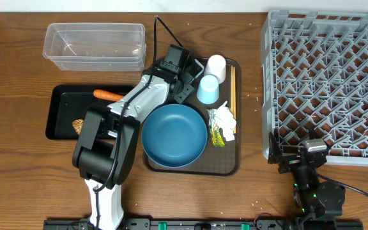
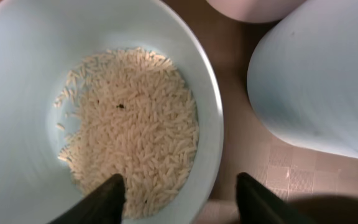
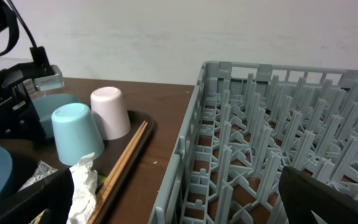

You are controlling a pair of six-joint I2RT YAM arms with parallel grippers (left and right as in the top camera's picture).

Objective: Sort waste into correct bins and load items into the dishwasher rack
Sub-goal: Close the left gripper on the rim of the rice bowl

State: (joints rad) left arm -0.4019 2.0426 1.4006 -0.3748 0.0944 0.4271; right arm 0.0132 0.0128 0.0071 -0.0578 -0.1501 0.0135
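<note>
Left gripper (image 2: pixel 179 182), half-open, straddles the bowl (image 2: pixel 17 74) rim, gripping nothing yet; right gripper (image 3: pixel 176 198) gapes empty. Pinching 1 edge could tilt it, spilling rice (image 2: pixel 135 124) (onto the tray (image 1: pixel 225 164)).

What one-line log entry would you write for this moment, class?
left gripper: open, straddling rim of small light blue bowl | bowl contents: white rice grains | right gripper: open, empty, near dishwasher rack
</note>
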